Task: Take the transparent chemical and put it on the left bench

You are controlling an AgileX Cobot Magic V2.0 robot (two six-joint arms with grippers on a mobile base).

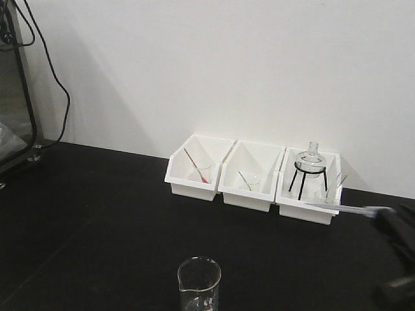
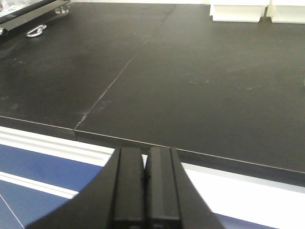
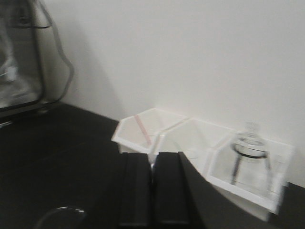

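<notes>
The transparent chemical (image 1: 198,282), a clear glass beaker with a spout and white marks, stands upright on the left bench (image 1: 97,220) near its front edge. In the right wrist view only its rim (image 3: 59,213) shows, at the lower left. My right gripper (image 3: 152,157) is shut on a thin glass rod, up and to the right of that rim; the view is blurred. The right arm (image 1: 401,249) shows as a dark blur at the right edge of the front view. My left gripper (image 2: 144,151) is shut on nothing and hangs just off the bench's front edge (image 2: 190,155).
Three white bins (image 1: 249,175) sit in a row against the white wall. Two hold small beakers with sticks; the right one holds a round flask on a black tripod (image 1: 308,165). A thin glass rod (image 1: 353,208) juts from the right bin. Cables (image 1: 55,78) hang at left.
</notes>
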